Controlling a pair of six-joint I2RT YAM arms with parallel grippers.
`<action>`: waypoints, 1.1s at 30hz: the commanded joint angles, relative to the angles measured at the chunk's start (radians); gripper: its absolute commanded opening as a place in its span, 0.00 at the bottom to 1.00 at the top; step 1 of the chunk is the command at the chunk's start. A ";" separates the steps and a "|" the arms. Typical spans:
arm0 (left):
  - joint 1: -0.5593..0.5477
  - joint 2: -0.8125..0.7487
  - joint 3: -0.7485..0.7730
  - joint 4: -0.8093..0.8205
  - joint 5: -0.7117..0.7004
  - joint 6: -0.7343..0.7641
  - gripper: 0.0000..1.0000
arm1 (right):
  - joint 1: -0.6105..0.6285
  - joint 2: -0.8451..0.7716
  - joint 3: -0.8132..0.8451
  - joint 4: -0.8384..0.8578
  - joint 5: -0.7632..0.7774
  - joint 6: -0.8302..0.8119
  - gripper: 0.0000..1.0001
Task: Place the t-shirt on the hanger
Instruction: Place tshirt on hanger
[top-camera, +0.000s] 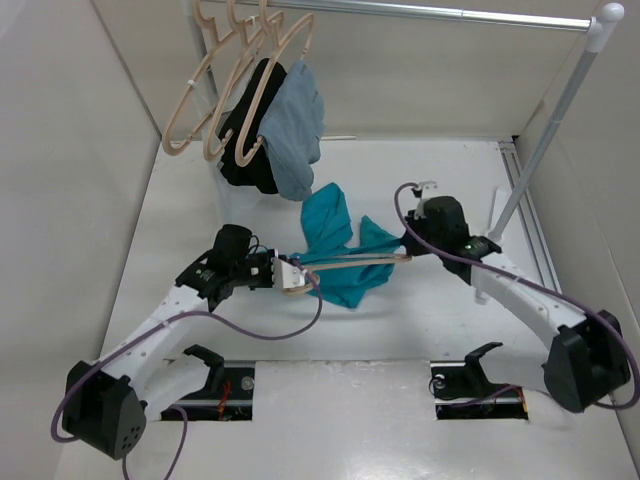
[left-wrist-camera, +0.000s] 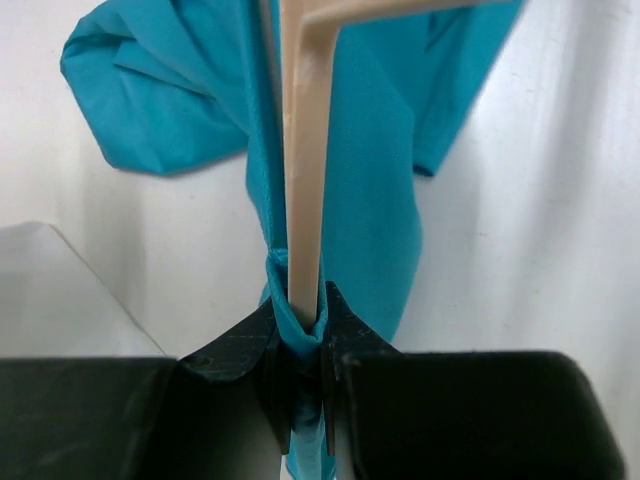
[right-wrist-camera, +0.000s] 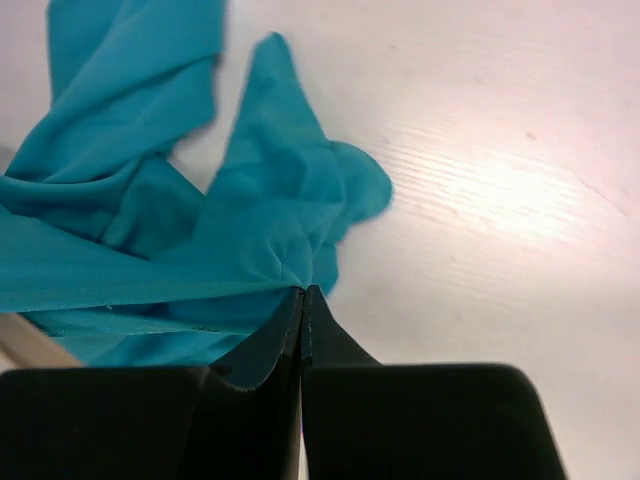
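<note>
The teal t-shirt (top-camera: 340, 250) hangs bunched between my two grippers above the table. A pale beige hanger (top-camera: 350, 264) runs through it from left to right. My left gripper (top-camera: 290, 275) is shut on the hanger's end with a fold of the t-shirt pinched around it; in the left wrist view the hanger (left-wrist-camera: 305, 180) rises from the jaws with teal cloth (left-wrist-camera: 380, 150) behind it. My right gripper (top-camera: 408, 243) is shut on the t-shirt's cloth; the right wrist view shows the cloth (right-wrist-camera: 200, 240) stretched left from the closed gripper (right-wrist-camera: 303, 292).
Several identical beige hangers (top-camera: 215, 80) hang on the rail (top-camera: 450, 14) at the back left, with a black garment (top-camera: 250, 140) and a grey-blue garment (top-camera: 295, 130). The rail's white post (top-camera: 550, 130) slants down at the right.
</note>
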 joint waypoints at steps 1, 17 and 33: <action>0.010 0.065 0.063 -0.017 -0.156 -0.072 0.00 | -0.112 -0.105 -0.042 -0.090 0.205 -0.006 0.00; -0.068 0.271 0.150 -0.041 -0.453 -0.016 0.00 | 0.072 -0.250 0.154 -0.317 0.508 -0.103 0.00; -0.219 0.309 0.417 -0.239 -0.203 -0.026 0.00 | 0.193 0.003 0.297 -0.081 -0.146 -0.421 0.00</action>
